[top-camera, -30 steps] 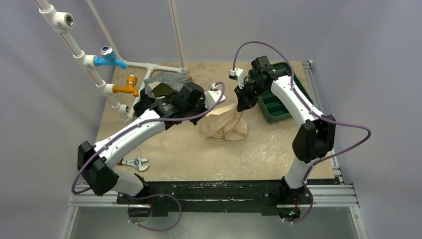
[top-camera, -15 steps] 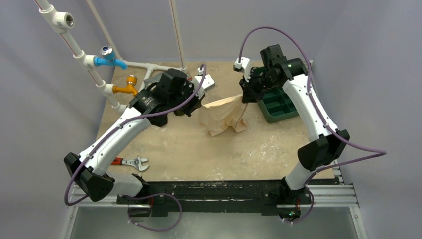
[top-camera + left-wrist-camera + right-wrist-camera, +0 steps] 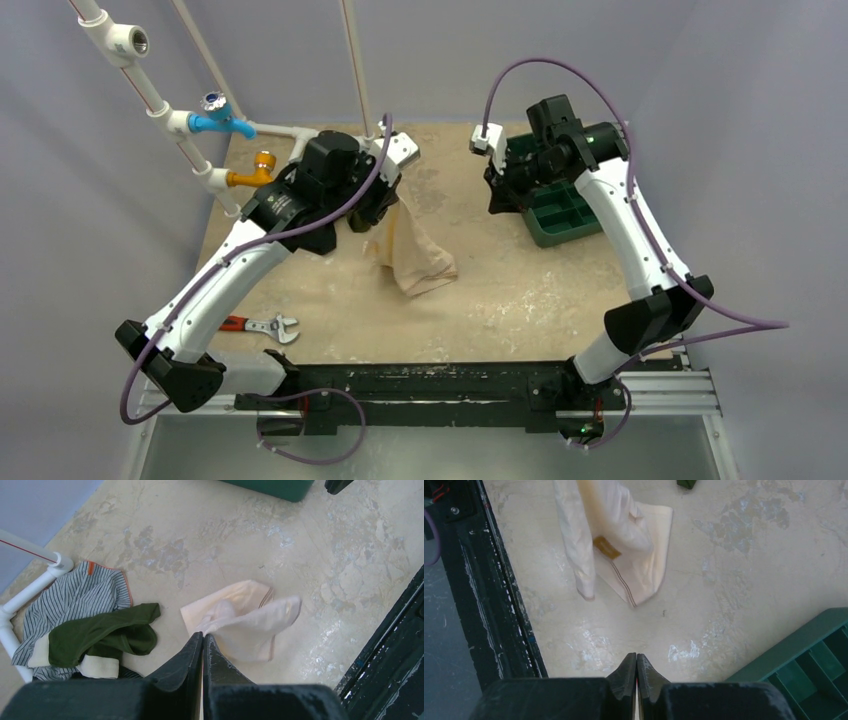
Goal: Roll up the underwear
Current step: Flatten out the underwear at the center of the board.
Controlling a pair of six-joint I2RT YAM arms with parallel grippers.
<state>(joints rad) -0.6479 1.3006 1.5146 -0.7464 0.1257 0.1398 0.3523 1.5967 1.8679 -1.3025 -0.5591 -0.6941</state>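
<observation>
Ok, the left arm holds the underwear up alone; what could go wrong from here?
1. The left gripper pinches the underwear only at its fingertips, so the cloth could slip out.
2. It hangs bunched and folded; set down like this, it may land crumpled, not flat for rolling.
3. The right gripper is shut and empty, so nothing holds the other edge.

Your top camera sits above and behind the near edge, looking down on the whole bench (image 3: 520,300). Each wrist camera hangs high over the far half, pointing steeply down, nearer in; both share the underwear (image 3: 245,625), the green tray (image 3: 804,650) and the black near-edge rail (image 3: 499,605).
</observation>
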